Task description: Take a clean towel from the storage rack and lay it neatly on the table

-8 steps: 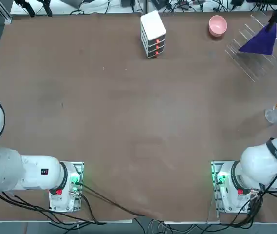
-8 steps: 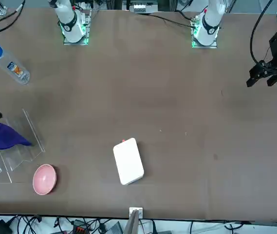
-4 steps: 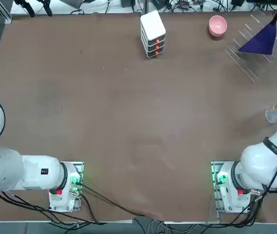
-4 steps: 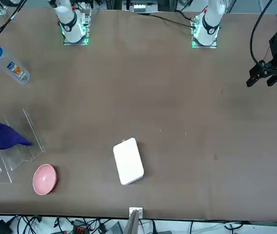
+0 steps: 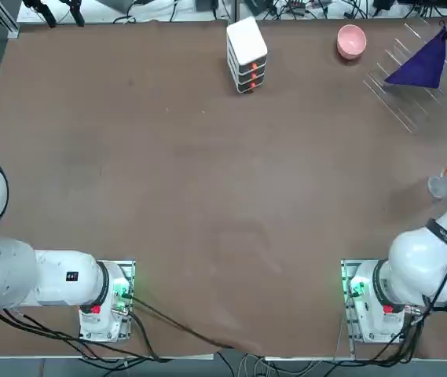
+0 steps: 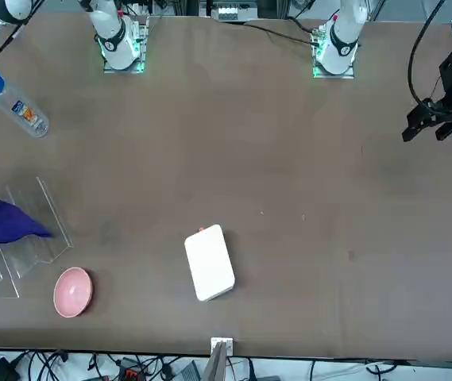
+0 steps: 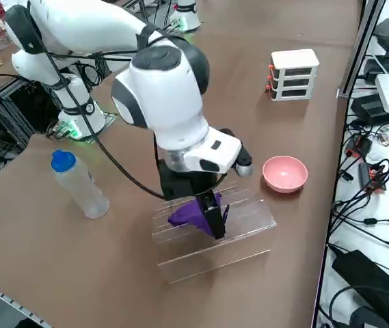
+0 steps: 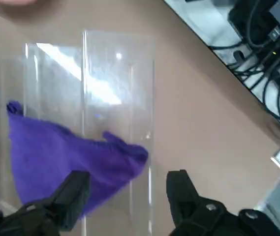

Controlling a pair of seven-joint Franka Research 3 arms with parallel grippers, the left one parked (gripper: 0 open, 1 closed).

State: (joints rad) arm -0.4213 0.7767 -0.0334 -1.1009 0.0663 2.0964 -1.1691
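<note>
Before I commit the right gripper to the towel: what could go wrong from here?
The right gripper's fingers stand open over the rack; lowering them off-line might catch a clear bar instead of cloth. The towel drapes across the storage rack's bars, so pulling it could drag the rack along. The pink bowl sits close by, and a wide swing may knock it.

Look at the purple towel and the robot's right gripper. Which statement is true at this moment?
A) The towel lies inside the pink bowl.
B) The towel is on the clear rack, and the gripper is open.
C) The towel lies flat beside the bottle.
B: the towel drapes over the clear rack, and the right gripper has its fingers spread apart.
</note>
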